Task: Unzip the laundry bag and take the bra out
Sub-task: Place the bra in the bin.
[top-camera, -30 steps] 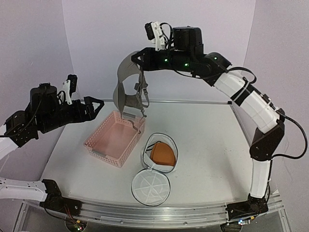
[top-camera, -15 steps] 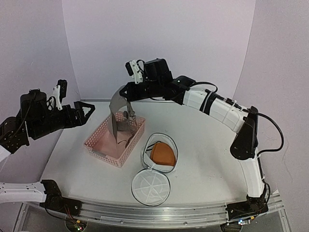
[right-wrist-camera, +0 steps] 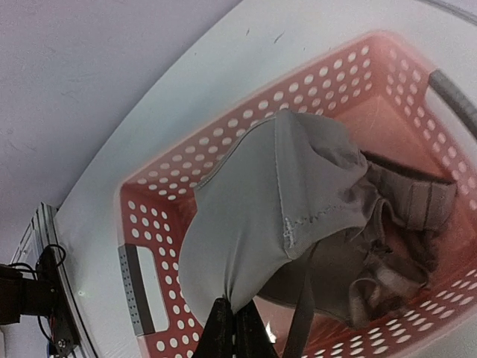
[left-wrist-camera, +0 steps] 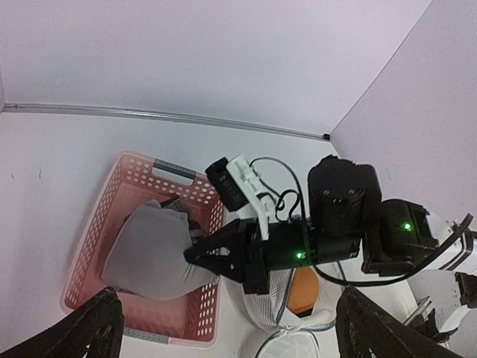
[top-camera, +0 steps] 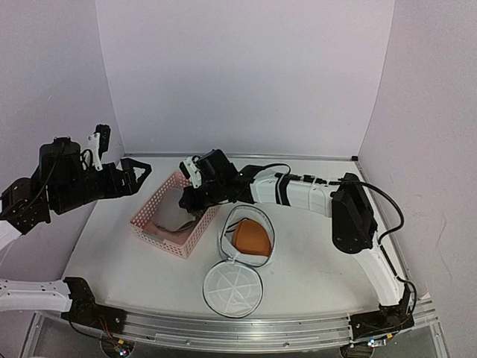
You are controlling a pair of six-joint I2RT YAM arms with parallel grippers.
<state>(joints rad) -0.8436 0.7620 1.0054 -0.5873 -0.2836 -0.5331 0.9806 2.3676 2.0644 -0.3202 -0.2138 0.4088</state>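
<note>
Since the earlier frames the right arm has swung down from high over the worktop [top-camera: 320,268], and its right claw [left-wrist-camera: 195,257] now reaches into the pink basket [top-camera: 160,239]. The left arm has shifted only slightly.

The right claw is closed, pinching a fold of the grey bra [right-wrist-camera: 261,209], which lies bunched on the basket floor.

The left claw [top-camera: 140,177] stands wide open and empty, held above the worktop at the basket's far left corner and pointing toward it.

The laundry bag [top-camera: 222,239] stands just beside the basket's right side, mouth upward. Its round lid [top-camera: 232,289] is folded out flat toward the arm bases.

An orange-tan thing remains inside the open bag.

Key relation: the bra is in the right claw's grip, inside the basket. The left claw is well apart from it. The right arm is therefore judged the nearer. The bag's upright axis suggests entry from above. The bra's own long axis cannot be told.

Pose: the right arm is stretched low and leftward, its forearm passing just behind the bag.
</note>
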